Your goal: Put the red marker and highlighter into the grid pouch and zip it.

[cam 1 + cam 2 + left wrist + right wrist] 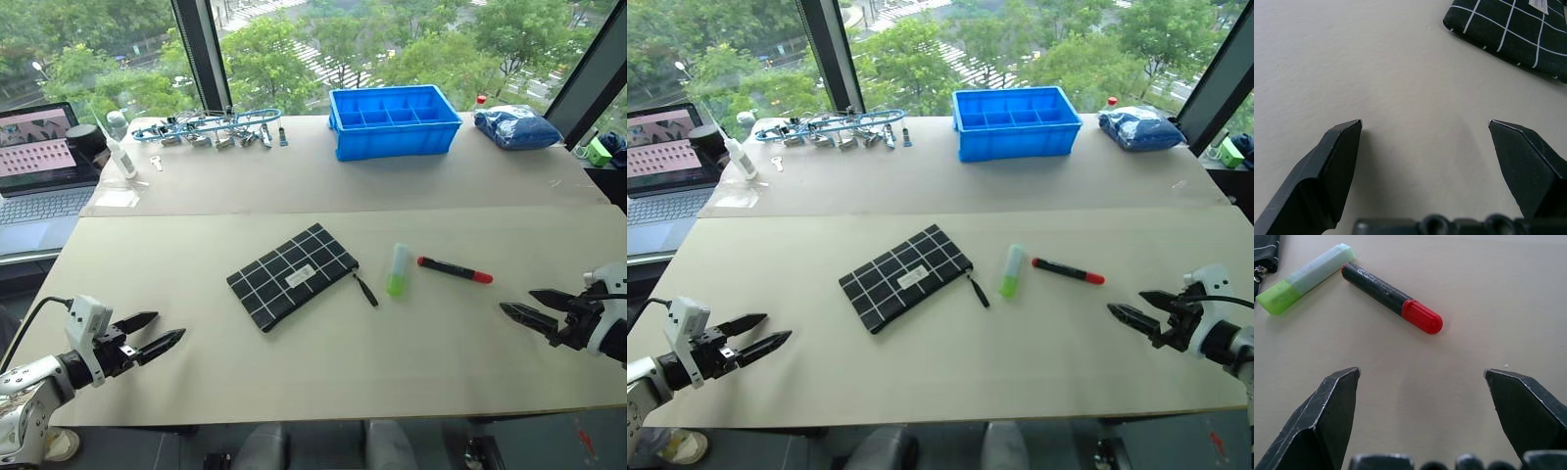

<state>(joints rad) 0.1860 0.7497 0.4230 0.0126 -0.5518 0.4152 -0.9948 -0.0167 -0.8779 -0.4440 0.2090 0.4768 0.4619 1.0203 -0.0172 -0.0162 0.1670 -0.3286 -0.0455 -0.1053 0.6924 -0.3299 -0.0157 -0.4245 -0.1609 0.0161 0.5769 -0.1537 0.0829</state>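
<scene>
The grid pouch (292,274) lies flat mid-table, black with white lines, its zipper cord (365,290) trailing to the right. Just right of it lies the highlighter (398,269), whitish with a green end. The red marker (455,269) rests beside it, black barrel with red ends. My left gripper (150,333) hovers open near the front left of the table, well short of the pouch (1508,29). My right gripper (519,306) is open at the front right, pointing toward the marker (1391,296) and highlighter (1305,278), touching neither.
A blue compartment bin (394,119) stands at the back centre. A row of metal tools (211,127) lies at the back left, a blue bag (516,125) at the back right. A laptop (39,166) sits off the table's left side.
</scene>
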